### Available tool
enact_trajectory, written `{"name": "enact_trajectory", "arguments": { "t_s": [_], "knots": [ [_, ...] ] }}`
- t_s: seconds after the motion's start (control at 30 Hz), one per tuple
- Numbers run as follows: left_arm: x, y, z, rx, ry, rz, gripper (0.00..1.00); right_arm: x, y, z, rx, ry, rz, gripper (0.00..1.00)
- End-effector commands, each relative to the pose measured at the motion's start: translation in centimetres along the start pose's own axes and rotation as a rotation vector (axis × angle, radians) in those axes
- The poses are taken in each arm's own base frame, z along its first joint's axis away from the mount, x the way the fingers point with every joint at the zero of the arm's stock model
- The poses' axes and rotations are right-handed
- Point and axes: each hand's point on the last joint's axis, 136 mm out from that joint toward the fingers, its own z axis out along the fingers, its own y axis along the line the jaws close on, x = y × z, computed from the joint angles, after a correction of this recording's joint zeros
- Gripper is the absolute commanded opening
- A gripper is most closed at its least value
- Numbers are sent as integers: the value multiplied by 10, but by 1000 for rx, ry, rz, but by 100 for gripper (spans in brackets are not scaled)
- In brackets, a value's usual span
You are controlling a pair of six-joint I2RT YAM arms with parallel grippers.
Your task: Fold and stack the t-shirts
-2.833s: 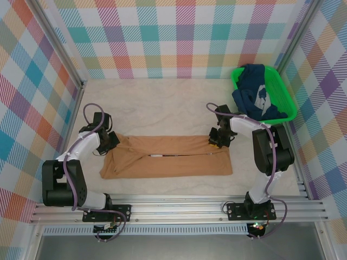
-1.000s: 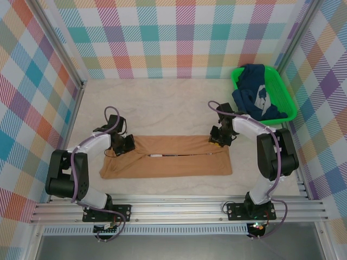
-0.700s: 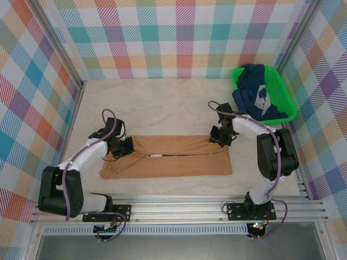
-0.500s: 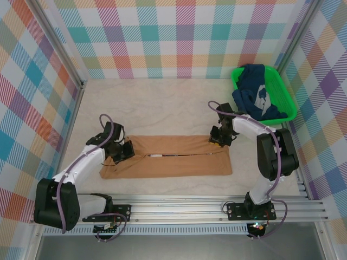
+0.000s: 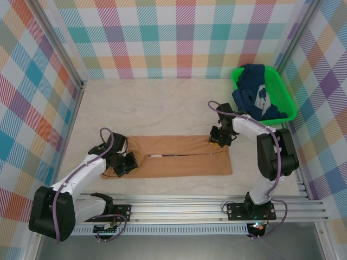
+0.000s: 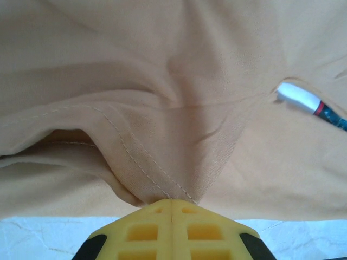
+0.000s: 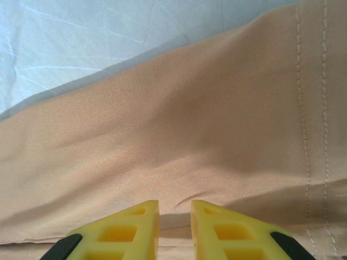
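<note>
The tan-orange t-shirt (image 5: 179,162) lies on the table as a long folded strip, with a thin slit along its middle. My left gripper (image 5: 129,164) is at the strip's left end, shut on a stitched hem of the tan cloth (image 6: 162,81), and its fingertips (image 6: 171,201) meet there. A white, red and blue bit of print (image 6: 303,100) peeks out of the slit. My right gripper (image 5: 217,142) rests at the strip's far right corner, its jaws a narrow gap apart (image 7: 174,208) with tan cloth (image 7: 190,135) puckered between them. The navy blue t-shirt (image 5: 255,95) is heaped in the basket.
The green plastic basket (image 5: 286,92) stands at the back right corner against the checked wall. Pale tabletop (image 5: 162,103) stretches behind the tan shirt. Checked walls close in the left, back and right sides, and a metal rail (image 5: 179,208) runs along the near edge.
My left gripper has swung from the far left corner toward the near edge and rightward. The right arm has held still.
</note>
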Motion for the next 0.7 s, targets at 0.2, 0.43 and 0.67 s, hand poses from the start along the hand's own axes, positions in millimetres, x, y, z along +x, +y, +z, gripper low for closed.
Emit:
{"name": "enact_trajectory", "arguments": {
  "t_s": [0.2,0.43,0.67],
  "knots": [
    [16,0,7,6,34,-40,0,4,2,-2,-19,10,-3,22],
    [15,-3,9,8,30,-78,4,3,3,-1,-17,13,-4,22],
    [25,-24,-5,106,73,-93,37,3,-1,-2,4,3,-3,22]
  ]
}}
